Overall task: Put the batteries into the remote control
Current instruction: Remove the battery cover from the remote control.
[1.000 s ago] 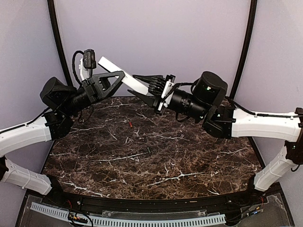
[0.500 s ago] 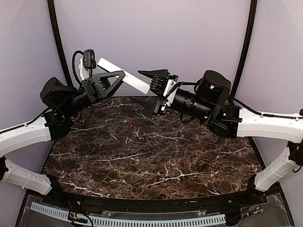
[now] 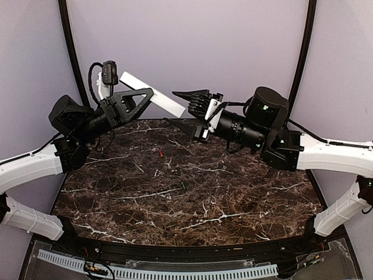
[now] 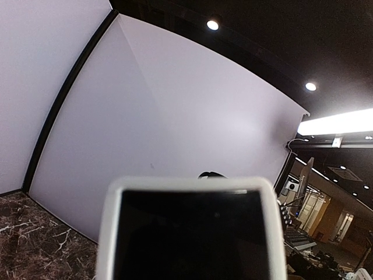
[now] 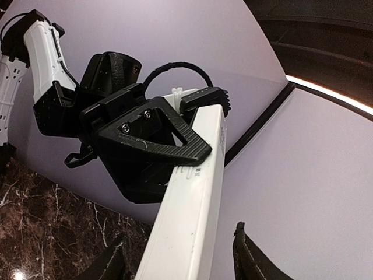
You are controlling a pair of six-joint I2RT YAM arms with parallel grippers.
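**Remote held up in the air, one battery down on the table**

So the left gripper [image 3: 147,96] was clamped shut on the remote control [image 3: 168,103], roughly mid-length. It held the remote off the marble table [image 3: 245,198], over the far edge. The remote sat tilted, high end toward the back-left and low end pointing at the right arm.

The right gripper [image 3: 186,109] had its jaws apart, one finger [image 3: 192,93] above that low end and one below it. The right wrist camera showed a gap on each side of the white bar [image 5: 192,221], so that gripper had hold of nothing.

In the left wrist view the remote [image 4: 108,233] filled the bottom, a white rim around a dark face.

The red-orange battery [image 3: 160,153] lay on the table below, well apart from both grippers. I couldn't make out the other one against the dark stone.
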